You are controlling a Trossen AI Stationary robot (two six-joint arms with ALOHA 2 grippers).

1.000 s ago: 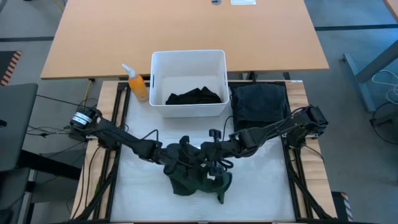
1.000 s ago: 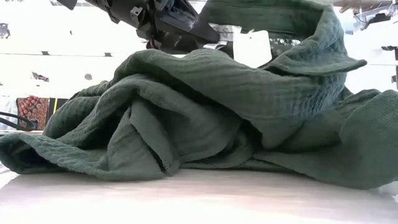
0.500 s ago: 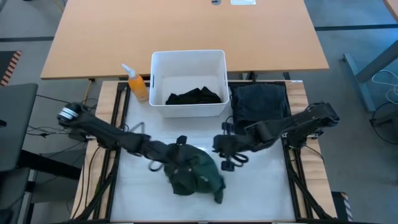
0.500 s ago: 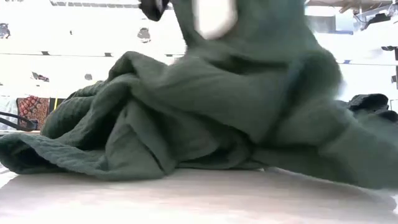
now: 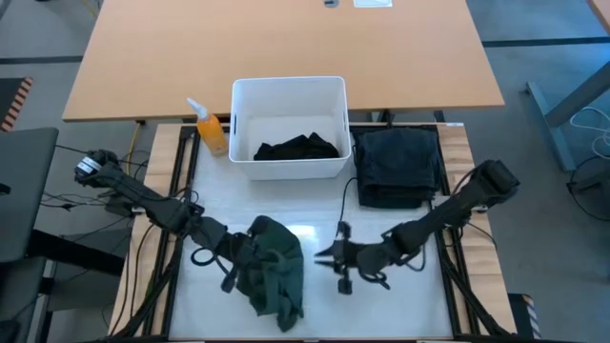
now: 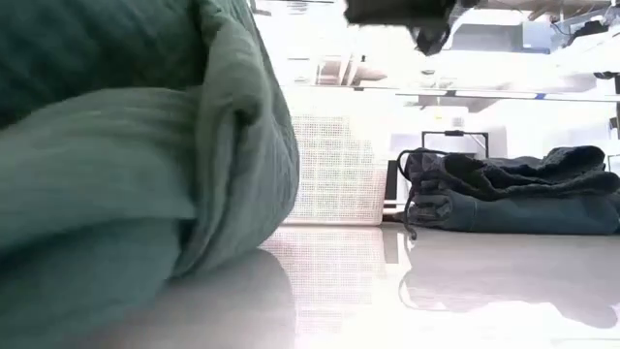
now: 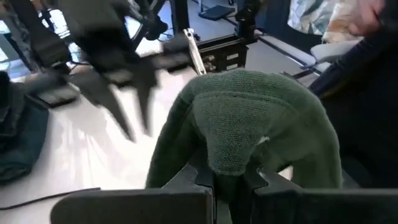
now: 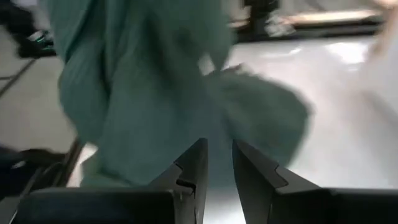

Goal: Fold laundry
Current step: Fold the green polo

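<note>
Pinching a ridge of the green shirt [image 7: 249, 124] between its two fingers [image 7: 202, 177], the left gripper [image 5: 238, 259] holds the cloth bunched rather than by an edge, and in its own wrist view the fabric drapes over both fingertips in a hump. The shirt lies in a crumpled, hanging heap in front of the white bin [image 5: 289, 93], off toward the left arm's side, with its lower end trailing toward the table's front edge. The right gripper [image 5: 340, 257] sits near the shirt on its far side from the left gripper, clear of the cloth, its fingers close together with only a narrow gap and nothing between them. Behind it, just beside the bin, the folded navy trousers [image 5: 397, 167] rest in a neat stack, and black clothing [image 5: 298, 148] lies inside the bin. The chief risk, as I judge it, is that a grip on a mid-fabric fold will not let the shirt open flat: lifting or shaking from here could only tighten the wad, or the fold could slip out and drop the shirt. If the right gripper then reaches in for a collar or hem it cannot single out, it may catch two layers at once.
</note>
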